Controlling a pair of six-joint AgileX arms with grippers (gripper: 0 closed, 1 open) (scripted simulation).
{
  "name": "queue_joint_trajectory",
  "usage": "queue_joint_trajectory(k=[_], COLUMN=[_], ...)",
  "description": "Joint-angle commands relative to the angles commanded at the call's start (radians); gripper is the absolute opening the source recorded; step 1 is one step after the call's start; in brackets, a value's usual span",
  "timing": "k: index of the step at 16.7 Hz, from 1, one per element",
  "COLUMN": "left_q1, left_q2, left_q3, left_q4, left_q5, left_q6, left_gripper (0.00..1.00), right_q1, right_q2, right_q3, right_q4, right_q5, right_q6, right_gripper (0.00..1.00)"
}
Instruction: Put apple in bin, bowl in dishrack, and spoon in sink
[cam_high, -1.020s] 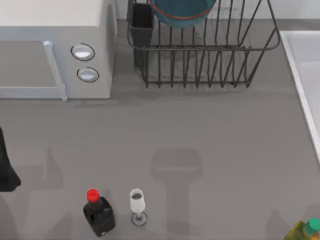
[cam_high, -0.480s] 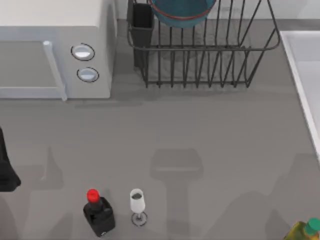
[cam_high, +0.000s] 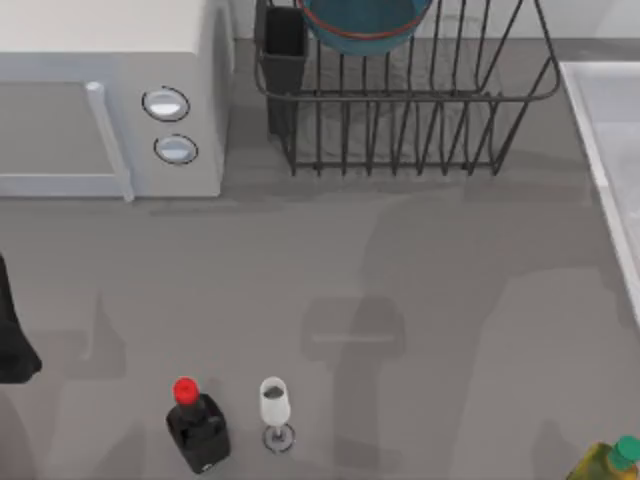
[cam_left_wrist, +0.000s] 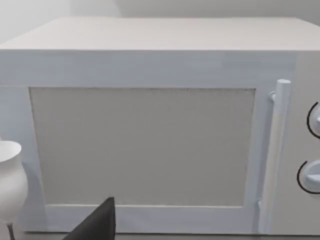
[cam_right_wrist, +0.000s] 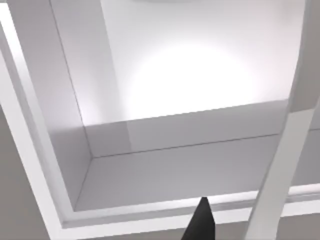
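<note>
The blue bowl with its reddish rim rests inside the black wire dishrack at the table's back. The pale sink runs along the right edge. My right gripper hangs over the sink basin, just inside its raised rim. A pale straight bar crosses that view beside the gripper; I cannot tell whether it is the spoon. The apple and the bin are out of view. My left gripper is parked at the table's left edge, facing the microwave.
The white microwave fills the back left corner. A dark bottle with a red cap and a wine glass stand near the front edge. A yellow-green bottle is at the front right. A white glass stands by the microwave.
A broad shadow has spread across the table's right half toward the sink. The bowl, the bottles, the glass and the left arm have not moved.
</note>
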Motion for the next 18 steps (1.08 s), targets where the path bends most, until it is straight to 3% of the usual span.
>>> queue_joint_trajectory(k=[4, 8, 18], left_q1=[0.0, 0.0, 0.0], left_q2=[0.0, 0.0, 0.0], left_q3=[0.0, 0.0, 0.0], left_q4=[0.0, 0.0, 0.0], left_q5=[0.0, 0.0, 0.0], left_q6=[0.0, 0.0, 0.0], left_gripper=[1.0, 1.0, 1.0], right_q1=[0.084, 0.146, 0.162], right_q2=[0.253, 0.418, 0.447], right_q3=[0.378, 0.601, 0.616], right_q4=[-0.106, -0.172, -0.156], right_q5=[-0.001, -0.002, 0.0], right_q6=[0.103, 0.187, 0.211], right_gripper=[0.0, 0.0, 0.0])
